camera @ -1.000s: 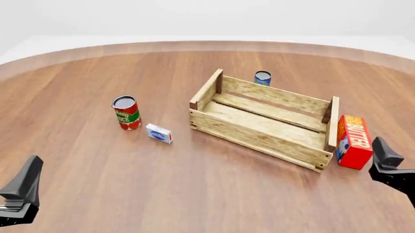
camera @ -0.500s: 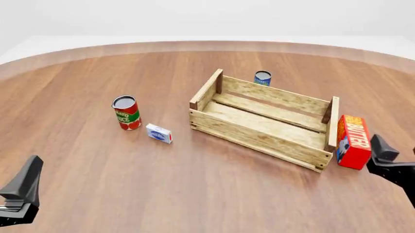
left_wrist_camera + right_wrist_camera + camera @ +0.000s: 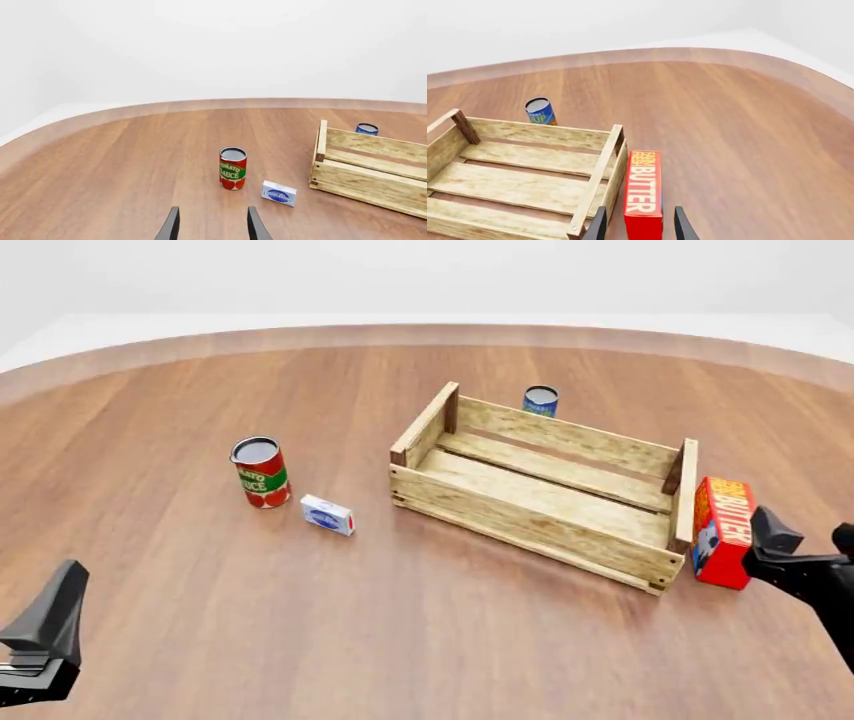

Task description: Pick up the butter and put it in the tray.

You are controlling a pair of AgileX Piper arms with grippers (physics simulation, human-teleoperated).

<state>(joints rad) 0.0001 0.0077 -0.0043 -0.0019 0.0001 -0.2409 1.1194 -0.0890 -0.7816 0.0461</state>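
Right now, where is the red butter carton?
In the front view, the red butter carton stands at the table's right, just outside the pale wooden slat tray's right end, directly ahead of the right gripper.

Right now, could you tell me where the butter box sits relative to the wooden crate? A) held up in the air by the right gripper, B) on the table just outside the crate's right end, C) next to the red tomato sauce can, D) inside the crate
B: the butter box stands on the table beside the right end of the wooden crate, with the open right gripper lined up on it.
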